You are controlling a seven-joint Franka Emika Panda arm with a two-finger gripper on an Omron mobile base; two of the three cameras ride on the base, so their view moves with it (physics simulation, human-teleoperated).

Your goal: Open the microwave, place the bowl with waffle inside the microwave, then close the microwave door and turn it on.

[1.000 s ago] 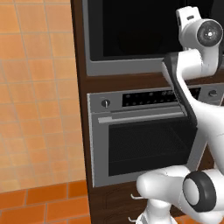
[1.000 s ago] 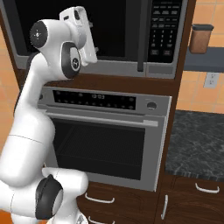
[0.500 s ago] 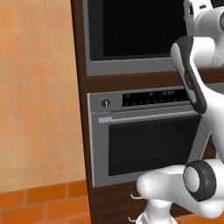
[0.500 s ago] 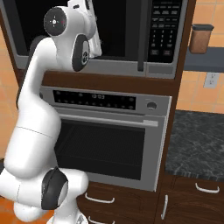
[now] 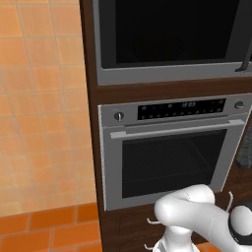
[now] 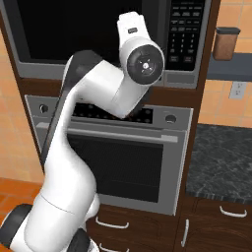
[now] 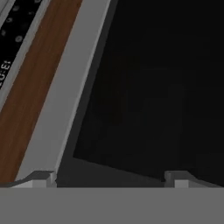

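Swinging across since a moment ago, the arm now brings the gripper [image 7: 109, 179] close to the microwave door [image 7: 153, 87], fingertips spread wide. Above the oven [image 5: 167, 147], the microwave [image 5: 167, 39] sits in dark wood cabinetry beside an orange tiled wall [image 5: 44, 108].

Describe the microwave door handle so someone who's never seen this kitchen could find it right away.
Find the tall dark wood cabinet column and the microwave above the oven. The handle is the black vertical bar along the dark glass door's right edge; the oven's handle is grey and horizontal.
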